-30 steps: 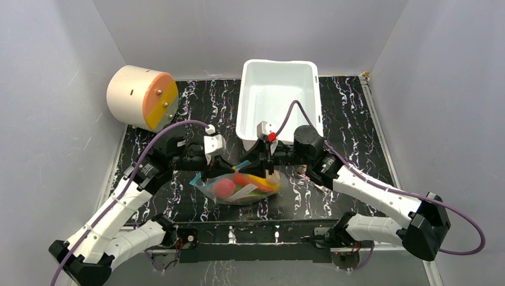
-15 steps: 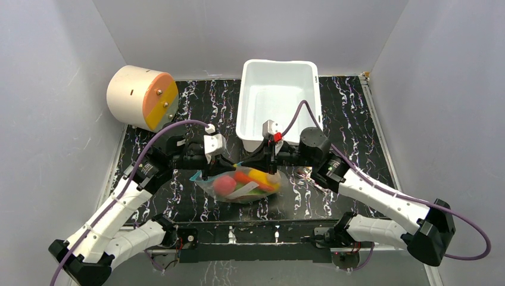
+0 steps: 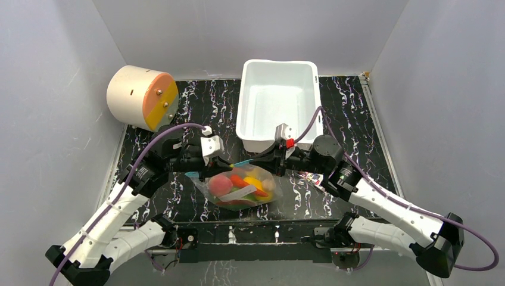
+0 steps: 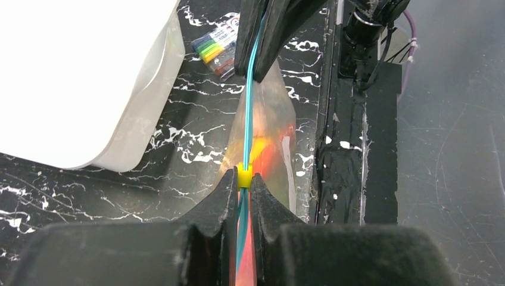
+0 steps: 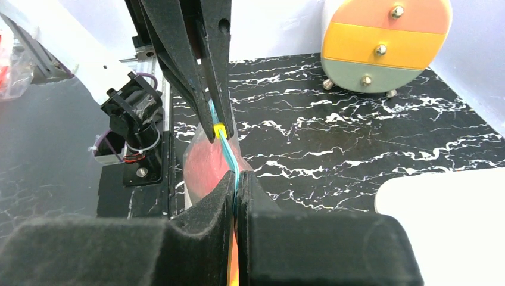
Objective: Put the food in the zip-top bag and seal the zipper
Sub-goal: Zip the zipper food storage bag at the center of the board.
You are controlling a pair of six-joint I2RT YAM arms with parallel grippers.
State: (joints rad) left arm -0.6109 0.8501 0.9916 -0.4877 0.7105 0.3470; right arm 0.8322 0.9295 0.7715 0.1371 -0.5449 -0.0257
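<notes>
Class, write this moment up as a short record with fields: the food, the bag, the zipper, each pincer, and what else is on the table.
food: red, orange, yellow and green pieces, all inside the bag
bag: held up by its mouth edge, in front of the bin
zipper: teal strip stretched straight between the two pincers
left pincer: shut on the zipper at a yellow tab
right pincer: shut on the zipper further along
also there: round drum, marker packet

Both clamped tight, left hand (image 4: 243,182) and right hand (image 5: 236,179), tip toward tip.
</notes>
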